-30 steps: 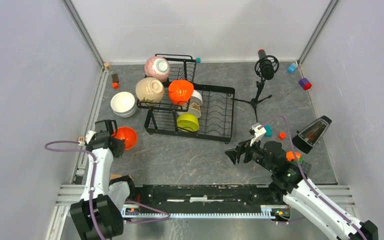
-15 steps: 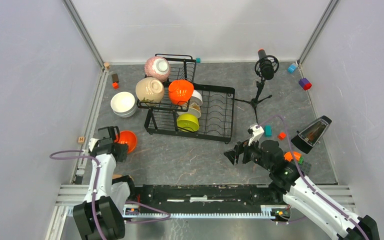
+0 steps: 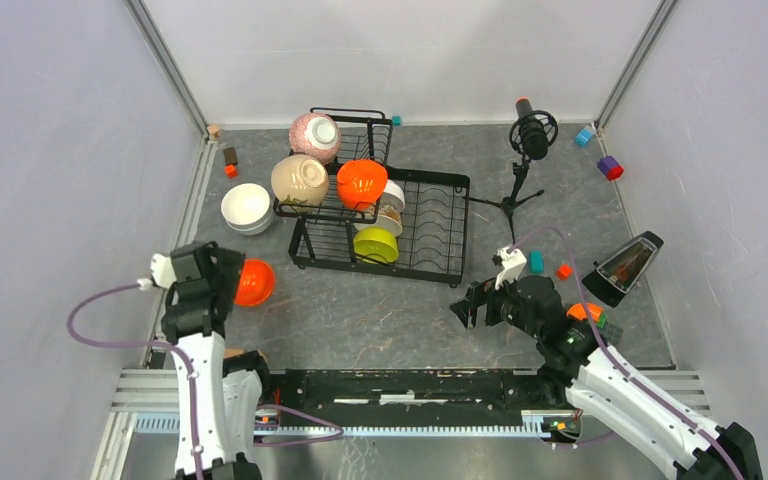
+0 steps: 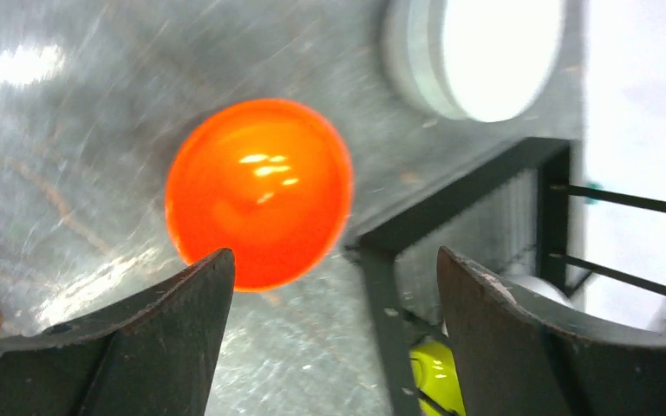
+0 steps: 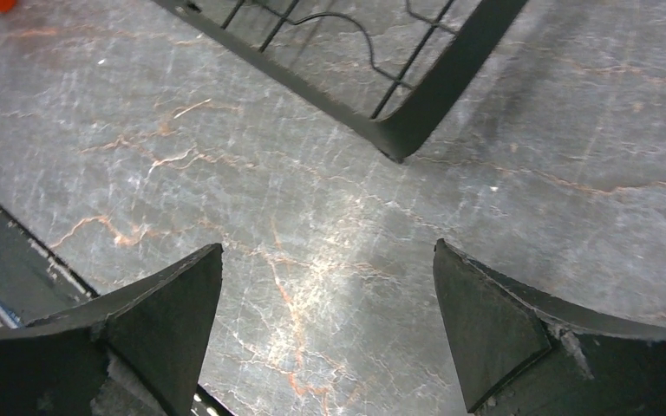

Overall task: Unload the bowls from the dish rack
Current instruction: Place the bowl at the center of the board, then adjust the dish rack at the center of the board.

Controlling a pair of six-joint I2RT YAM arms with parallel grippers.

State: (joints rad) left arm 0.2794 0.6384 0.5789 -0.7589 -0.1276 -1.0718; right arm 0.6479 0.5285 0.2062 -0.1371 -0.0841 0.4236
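Observation:
The black wire dish rack [image 3: 430,225] stands mid-table. On its upper shelf sit a pink-speckled bowl [image 3: 315,135], a beige bowl [image 3: 299,180] and an orange bowl [image 3: 361,183]. A lime green bowl [image 3: 375,245] and a white bowl [image 3: 393,195] stand in the lower tray. A second orange bowl [image 3: 253,282] sits upright on the table left of the rack. My left gripper [image 3: 226,283] hangs open just above it, holding nothing; the left wrist view shows that bowl [image 4: 258,192] beyond the open gripper [image 4: 334,253]. My right gripper [image 3: 465,308] is open over bare table near the rack's corner [image 5: 416,113].
Stacked white bowls [image 3: 246,208] rest on the table left of the rack. A microphone on a tripod [image 3: 525,150] stands right of the rack. Small coloured blocks [image 3: 564,270] and a black wedge-shaped object [image 3: 625,265] lie at the right. Walls close in on both sides.
My left gripper has opened and let go of the orange bowl, which now lies on the table, and the wrist has lifted away. The right gripper has barely shifted.

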